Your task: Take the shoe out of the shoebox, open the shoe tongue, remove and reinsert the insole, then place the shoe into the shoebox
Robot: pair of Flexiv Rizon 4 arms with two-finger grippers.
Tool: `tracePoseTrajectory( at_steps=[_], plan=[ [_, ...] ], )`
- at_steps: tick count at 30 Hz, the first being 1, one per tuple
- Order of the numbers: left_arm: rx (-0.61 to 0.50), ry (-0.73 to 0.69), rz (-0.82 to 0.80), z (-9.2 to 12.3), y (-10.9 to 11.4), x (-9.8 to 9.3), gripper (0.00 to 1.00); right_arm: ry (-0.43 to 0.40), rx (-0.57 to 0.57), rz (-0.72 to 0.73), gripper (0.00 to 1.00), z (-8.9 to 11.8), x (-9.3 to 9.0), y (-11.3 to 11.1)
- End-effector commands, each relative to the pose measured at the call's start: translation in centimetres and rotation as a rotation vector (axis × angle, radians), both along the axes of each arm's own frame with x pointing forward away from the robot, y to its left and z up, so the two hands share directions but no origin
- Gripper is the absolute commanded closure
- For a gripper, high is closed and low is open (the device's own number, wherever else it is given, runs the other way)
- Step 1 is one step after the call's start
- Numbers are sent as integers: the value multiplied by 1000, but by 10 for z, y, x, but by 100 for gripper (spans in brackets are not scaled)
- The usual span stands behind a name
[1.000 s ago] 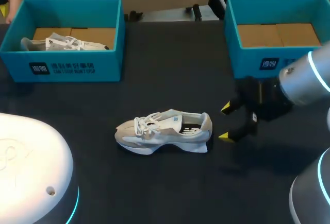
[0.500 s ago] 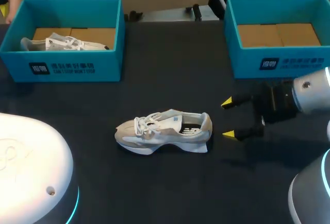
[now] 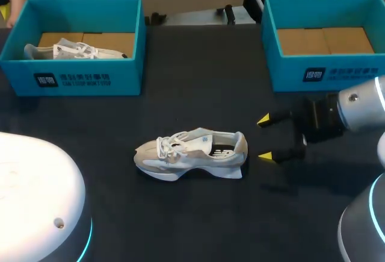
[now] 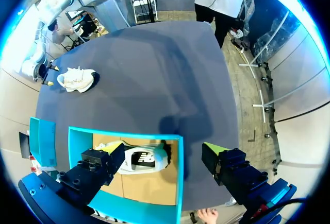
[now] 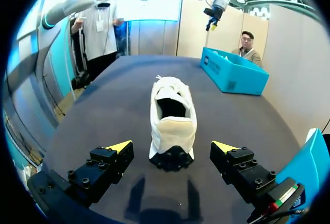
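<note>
Shoe [image 3: 191,153] stands on its sole on the worktop [image 3: 198,220], outside both boxes, heel turned toward my right end effector [image 3: 264,138] and toe pointing away from it. That end effector's fingers are spread wide and hold nothing. The heel lies just ahead of them, lined up with the gap but touching neither tip. The empty shoebox [image 3: 325,72] is near, off to one side of it. My left end effector [image 4: 162,149] is likewise spread and empty. It hangs high over the other shoebox [image 4: 124,131], in which a second shoe [image 4: 139,161] lies.

I judge the unboxing done and the tongue next. To do it well, I should ease the right end effector straight forward along the shoe's length. It should run low enough that the tips pass either side of the heel rather than over the collar. Then I should close gently, so the soft upper does not buckle. With the heel pinned, my left arm can come across and lift the tongue up and toward the toe, which should open the mouth without dragging the shoe.
</note>
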State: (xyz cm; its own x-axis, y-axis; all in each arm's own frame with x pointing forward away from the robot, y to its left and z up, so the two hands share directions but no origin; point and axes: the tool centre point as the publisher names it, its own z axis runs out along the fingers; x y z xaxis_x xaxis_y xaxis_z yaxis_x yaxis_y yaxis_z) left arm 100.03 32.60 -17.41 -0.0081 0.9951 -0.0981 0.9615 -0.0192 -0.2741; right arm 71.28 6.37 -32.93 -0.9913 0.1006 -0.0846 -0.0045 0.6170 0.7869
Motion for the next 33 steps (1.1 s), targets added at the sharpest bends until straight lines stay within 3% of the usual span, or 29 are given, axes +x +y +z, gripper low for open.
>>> tracePoseTrajectory(
  at_steps=[1,6,15,33],
  plan=[
    [2,-2,-2,1,0,-1,0,0,-3,-2,0,0,0,1],
    [2,-2,-2,1,0,-1,0,0,-3,-2,0,0,0,1],
    [2,-2,-2,1,0,-1,0,-48,-24,33,0,-17,4,-9],
    [2,-2,-2,1,0,-1,0,-42,-6,63,0,-51,15,-11]
  ],
)
